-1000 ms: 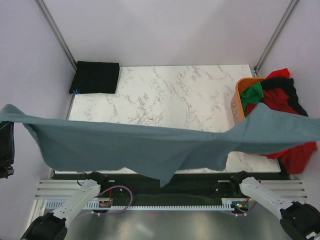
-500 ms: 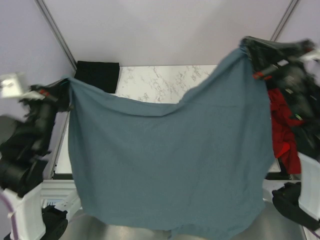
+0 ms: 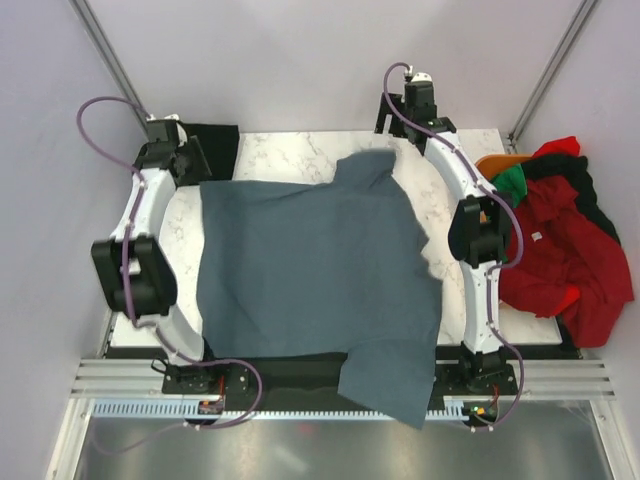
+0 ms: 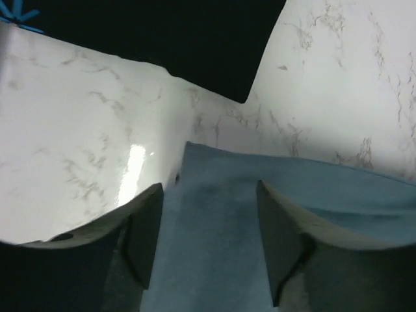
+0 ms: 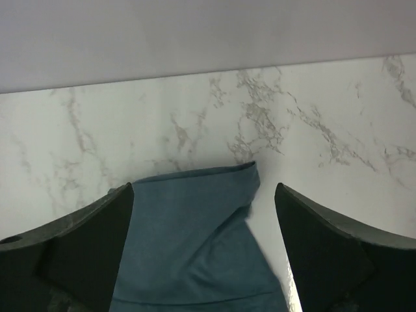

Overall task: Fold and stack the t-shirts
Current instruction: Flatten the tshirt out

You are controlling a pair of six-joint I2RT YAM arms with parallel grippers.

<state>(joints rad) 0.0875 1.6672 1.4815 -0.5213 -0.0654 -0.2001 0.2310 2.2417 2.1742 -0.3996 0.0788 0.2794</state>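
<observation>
A teal t-shirt (image 3: 315, 270) lies spread flat on the marble table (image 3: 290, 150), and its near corner hangs over the front edge. A folded black t-shirt (image 3: 217, 140) sits at the far left corner. My left gripper (image 3: 188, 160) hovers open over the teal shirt's far left corner (image 4: 325, 195); the cloth lies loose between the fingers (image 4: 146, 227), with the black shirt (image 4: 162, 39) just beyond. Over the far right sleeve (image 5: 195, 247) my right gripper (image 3: 398, 128) is open wide, holding nothing.
An orange basket (image 3: 487, 163) stands at the right edge with red, green and black garments (image 3: 560, 240) spilling out of it. Metal frame posts rise at both back corners. Both arms stretch along the table's left and right sides.
The teal shirt was stretched in the air between both shut grippers. It now lies on the table, and both grippers have opened and let go at the far edge.
</observation>
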